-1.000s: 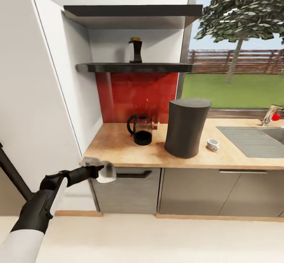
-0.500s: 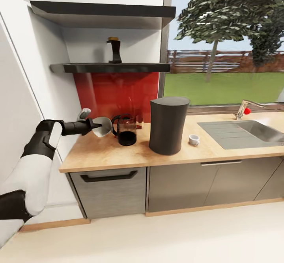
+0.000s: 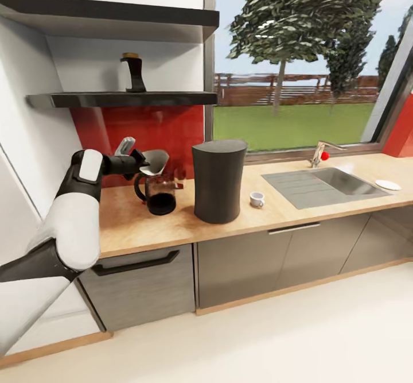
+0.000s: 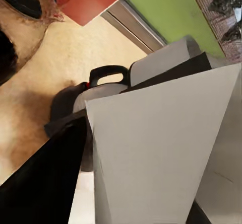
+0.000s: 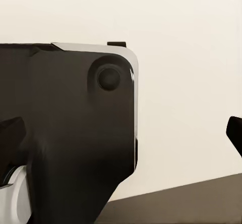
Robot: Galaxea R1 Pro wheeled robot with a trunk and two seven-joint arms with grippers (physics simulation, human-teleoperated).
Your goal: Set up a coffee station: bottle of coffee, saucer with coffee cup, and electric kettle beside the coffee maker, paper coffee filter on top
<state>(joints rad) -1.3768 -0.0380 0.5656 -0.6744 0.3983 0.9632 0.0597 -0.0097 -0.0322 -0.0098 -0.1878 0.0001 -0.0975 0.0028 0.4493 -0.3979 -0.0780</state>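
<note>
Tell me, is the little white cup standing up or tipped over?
Standing up: the coffee cup sits upright on the kitchen countertop, open top up.

Bottle of coffee: small, dark, gold cap, upright on the kitchen shelf, near its middle, against the white wall. Paper coffee filter: pale cone, tilted, pinched in the left gripper just above the glass carafe of the coffee maker, near the kitchen countertop's left back corner. Electric kettle: tall dark cylinder, upright mid-counter, just beside the coffee maker. Coffee cup: tiny, white, upright, between kettle and sink. Saucer: white, flat, near the countertop's far right end, well apart from the cup.
</note>
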